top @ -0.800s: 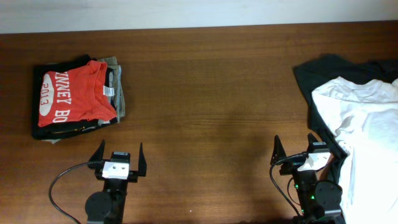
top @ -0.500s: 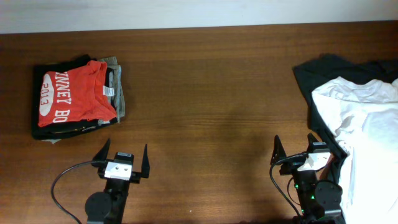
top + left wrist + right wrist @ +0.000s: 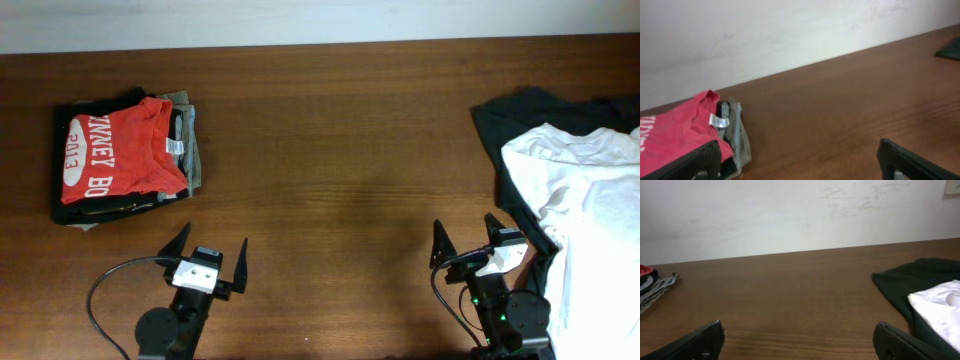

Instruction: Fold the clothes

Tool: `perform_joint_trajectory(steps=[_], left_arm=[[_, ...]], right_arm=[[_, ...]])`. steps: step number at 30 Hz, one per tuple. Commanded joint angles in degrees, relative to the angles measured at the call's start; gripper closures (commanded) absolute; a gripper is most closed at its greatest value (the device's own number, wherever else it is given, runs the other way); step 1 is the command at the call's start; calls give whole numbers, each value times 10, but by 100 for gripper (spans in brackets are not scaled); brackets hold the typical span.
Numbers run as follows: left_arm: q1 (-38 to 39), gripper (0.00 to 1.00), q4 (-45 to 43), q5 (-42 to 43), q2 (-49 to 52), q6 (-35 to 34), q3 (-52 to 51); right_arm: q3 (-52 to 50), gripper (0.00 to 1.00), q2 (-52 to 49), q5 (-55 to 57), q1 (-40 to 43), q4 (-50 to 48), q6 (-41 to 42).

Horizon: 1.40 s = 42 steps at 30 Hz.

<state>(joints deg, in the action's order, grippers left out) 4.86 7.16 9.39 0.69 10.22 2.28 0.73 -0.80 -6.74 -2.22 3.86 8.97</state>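
The clothes, a crumpled white T-shirt (image 3: 590,190), lie at the table's right edge on top of a dark garment (image 3: 520,115). In the right wrist view only a white corner of the T-shirt (image 3: 940,305) shows at the right, over the dark garment (image 3: 905,282). My right gripper (image 3: 465,228) stands open near the front edge, just left of the T-shirt, with nothing between its fingers (image 3: 798,327). My left gripper (image 3: 213,240) is open and empty at the front left; in the left wrist view (image 3: 799,150) only bare wood lies between its fingers.
A folded stack sits at the back left: a red shirt with white lettering (image 3: 120,155) on grey and dark garments (image 3: 190,140). The left wrist view shows the red shirt (image 3: 675,130) at its left edge. A pale wall (image 3: 790,215) runs behind the table.
My left gripper has shifted a little right and turned to point slightly rightward. My right gripper has edged left and turned slightly. The garments have not moved.
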Motion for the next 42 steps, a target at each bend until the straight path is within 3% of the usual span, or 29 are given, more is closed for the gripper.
perform_joint_trajectory(steps=[1, 10, 14, 19, 23, 26, 30, 42], left_arm=[[-1, 1, 17, 18, 8, -5, 31], [-2, 1, 15, 18, 105, -18, 93], [-2, 1, 61, 18, 263, -31, 209], [-1, 1, 211, 42, 476, -31, 419], [-1, 1, 311, 59, 579, -31, 546], [-1, 1, 310, 70, 581, -31, 549], [-1, 1, 310, 96, 581, -31, 549], [-1, 1, 314, 108, 602, -31, 549]], right_arm=[[0, 1, 4, -28, 4, 4, 5], [46, 1, 3, -34, 4, 65, 5], [142, 1, -59, -33, 4, 173, 5], [321, 1, -281, -34, 4, 309, 5], [478, 1, -477, -34, 4, 399, 5], [555, 1, -583, -46, 4, 447, 5], [561, 1, -651, -83, 4, 448, 5], [561, 1, -662, -44, 4, 431, 14]])
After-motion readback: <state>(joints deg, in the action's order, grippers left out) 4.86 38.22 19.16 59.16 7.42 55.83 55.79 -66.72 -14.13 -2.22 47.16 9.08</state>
